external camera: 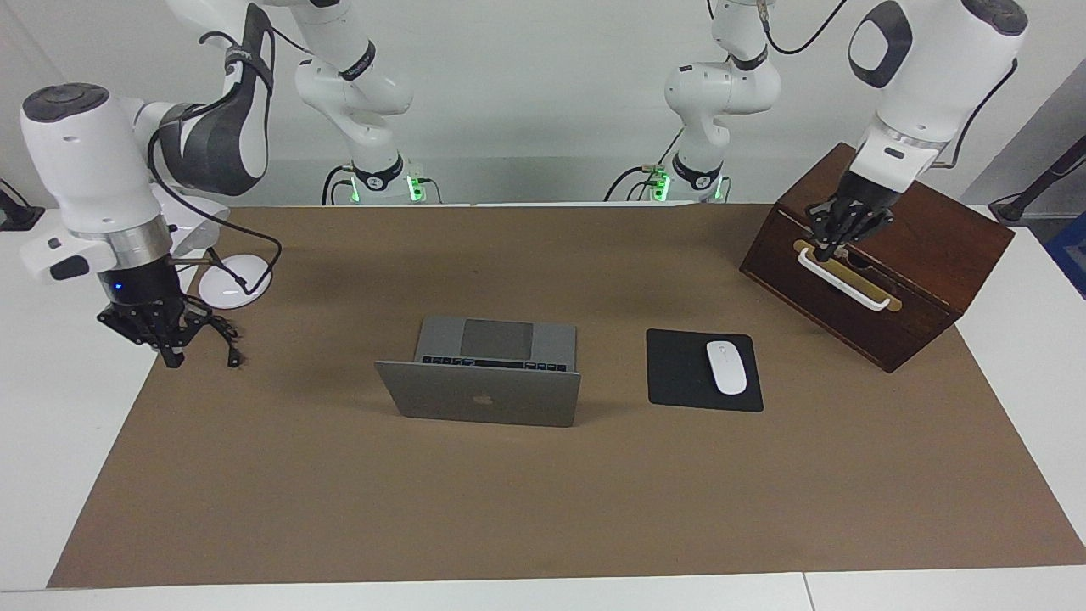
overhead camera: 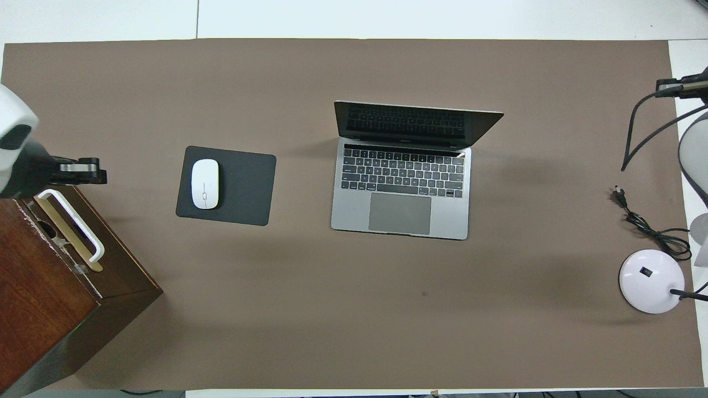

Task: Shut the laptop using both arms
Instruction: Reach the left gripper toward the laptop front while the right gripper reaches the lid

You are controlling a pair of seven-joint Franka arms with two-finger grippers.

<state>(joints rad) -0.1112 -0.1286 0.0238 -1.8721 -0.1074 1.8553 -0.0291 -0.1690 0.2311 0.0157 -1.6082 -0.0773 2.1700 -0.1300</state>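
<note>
While the laptop (external camera: 488, 373) stands open at the middle of the brown mat (external camera: 543, 509), its lid is raised with the apple logo turned away from the robots and the black keys and grey trackpad lie toward them. Neither arm touches it. Beside it, toward the left arm's end of the surface (external camera: 51, 475), a white mouse (external camera: 726, 367) rests on a black mouse pad (external camera: 679, 373). A dark wooden box (external camera: 882, 288) with a white handle (external camera: 844, 280) sits at that end, nearer to the robots. The left gripper (external camera: 827, 248) hangs over the box's front edge, its jaws together; whether its tips touch the handle cannot be told from either view. At the right arm's end, a white round lamp base (external camera: 231, 284) sits with a black cord (external camera: 222, 335) trailing from it across the mat. The right gripper (external camera: 170, 352) hangs low over the mat's edge just beside that cord, its jaws also together and holding nothing.
</note>
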